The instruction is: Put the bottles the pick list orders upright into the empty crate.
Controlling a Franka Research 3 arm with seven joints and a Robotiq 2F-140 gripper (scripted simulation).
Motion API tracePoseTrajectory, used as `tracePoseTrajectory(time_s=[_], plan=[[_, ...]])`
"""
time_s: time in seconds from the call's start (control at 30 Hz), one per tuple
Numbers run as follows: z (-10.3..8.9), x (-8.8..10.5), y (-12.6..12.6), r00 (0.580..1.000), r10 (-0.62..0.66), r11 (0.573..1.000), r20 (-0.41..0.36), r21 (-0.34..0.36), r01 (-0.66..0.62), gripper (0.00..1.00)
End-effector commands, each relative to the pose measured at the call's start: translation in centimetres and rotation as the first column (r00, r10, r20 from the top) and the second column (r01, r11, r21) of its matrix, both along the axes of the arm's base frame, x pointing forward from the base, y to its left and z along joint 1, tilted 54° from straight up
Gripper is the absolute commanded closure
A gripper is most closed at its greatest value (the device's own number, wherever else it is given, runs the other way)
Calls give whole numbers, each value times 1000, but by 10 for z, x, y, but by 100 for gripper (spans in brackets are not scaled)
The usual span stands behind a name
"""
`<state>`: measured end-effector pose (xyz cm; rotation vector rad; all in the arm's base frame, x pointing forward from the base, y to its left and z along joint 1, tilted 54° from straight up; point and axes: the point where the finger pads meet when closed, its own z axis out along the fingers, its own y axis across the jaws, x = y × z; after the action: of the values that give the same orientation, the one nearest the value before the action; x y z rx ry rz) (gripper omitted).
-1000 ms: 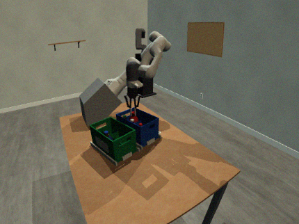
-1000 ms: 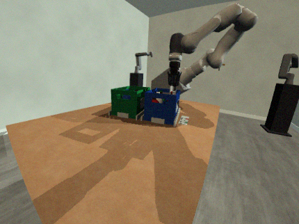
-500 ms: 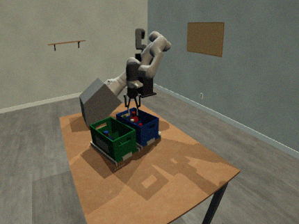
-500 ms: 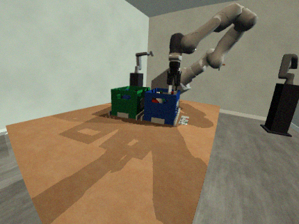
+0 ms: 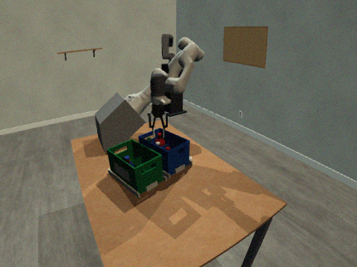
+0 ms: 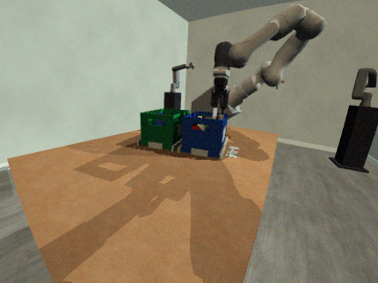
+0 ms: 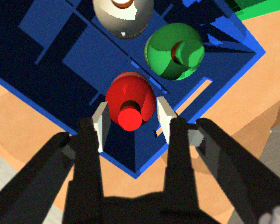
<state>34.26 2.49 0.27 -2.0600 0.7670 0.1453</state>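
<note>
My gripper (image 5: 158,132) (image 6: 218,113) (image 7: 133,110) points down into the blue crate (image 5: 178,157) (image 6: 202,141) (image 7: 50,115). It is part open, with one finger on each side of a red bottle (image 5: 161,141) (image 7: 131,92) and a gap to it on both sides. The red bottle stands in the crate's corner. A green bottle (image 7: 165,57) and a white bottle (image 7: 120,25) stand near it. Another red top (image 5: 168,148) shows in the blue crate. The green crate (image 5: 151,178) (image 6: 154,134) holds at least one blue-capped bottle (image 5: 127,158). The pick list (image 6: 233,152) lies beside the blue crate; its lines are unreadable.
The two crates stand side by side, close together, on low light-coloured bases on the wooden table (image 5: 232,201) (image 6: 145,244). A large grey block (image 5: 116,123) stands near the arm's base behind the green crate. The blue crate's walls rise around the bottles.
</note>
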Motion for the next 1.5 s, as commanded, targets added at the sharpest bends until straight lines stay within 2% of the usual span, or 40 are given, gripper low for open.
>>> tracePoseTrajectory(time_s=[0.0, 1.3, 1.47], plan=[[-1, 1, 0, 1000, 1, 1000, 4, -3, -1, 62], [-1, 1, 0, 1000, 1, 1000, 4, -3, -1, 62], [7, -1, -11, 1000, 1, 1000, 4, -3, -1, 62]])
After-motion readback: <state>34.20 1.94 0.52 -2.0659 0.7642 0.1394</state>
